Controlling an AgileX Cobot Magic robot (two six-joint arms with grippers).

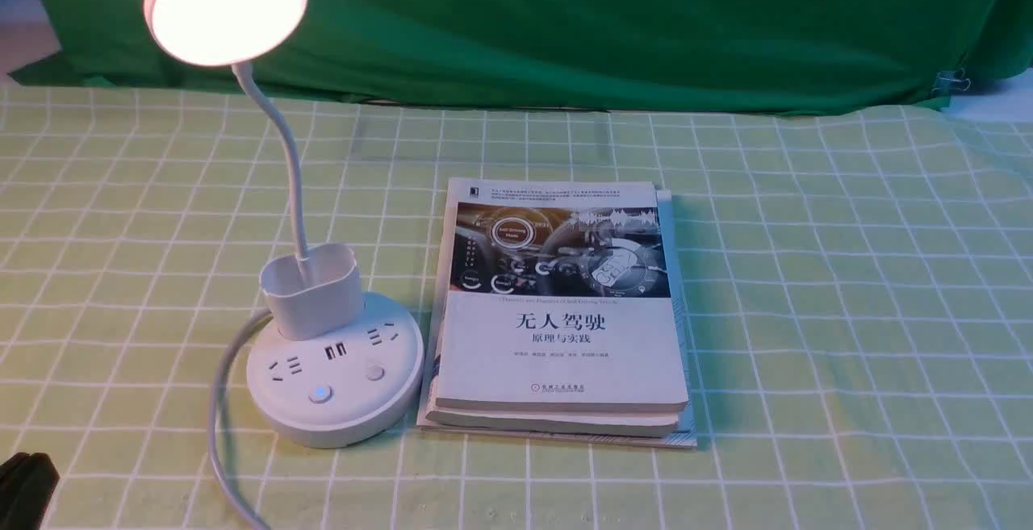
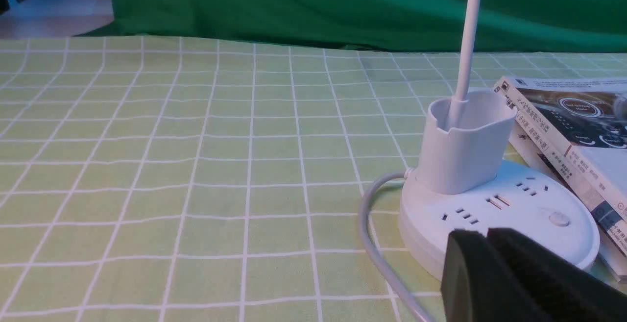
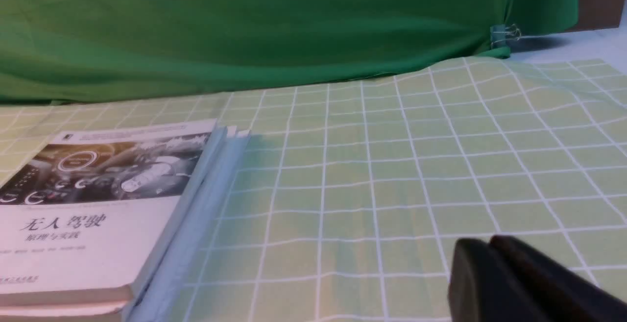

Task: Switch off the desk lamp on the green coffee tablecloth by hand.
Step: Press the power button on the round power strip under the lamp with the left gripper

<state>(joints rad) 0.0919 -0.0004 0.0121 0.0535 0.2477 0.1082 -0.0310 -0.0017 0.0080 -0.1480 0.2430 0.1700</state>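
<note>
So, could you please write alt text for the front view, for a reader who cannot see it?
A white desk lamp, its round head lit, stands at the left on a green coffee tablecloth with a white grid, a stack of books to its right. A dark green cloth lies behind, and the left gripper shows at the bottom-left corner.

- I see the desk lamp (image 1: 313, 296) standing near the left end of the near edge. Its disc head is lit and raised toward the far left corner.
- Its white cable (image 1: 219, 425) curls off the base and runs out over the near edge.
- The green coffee tablecloth (image 1: 847, 288) covers the whole surface.
- A stack of books (image 1: 561, 312) lies flat mid-surface, just beside the lamp base on its right.
- A dark green cloth (image 1: 605, 22) hangs along the far edge.
- A black sliver of my left pincer (image 1: 26, 483) shows at the near left corner; I can't tell how its jaws stand.
</note>
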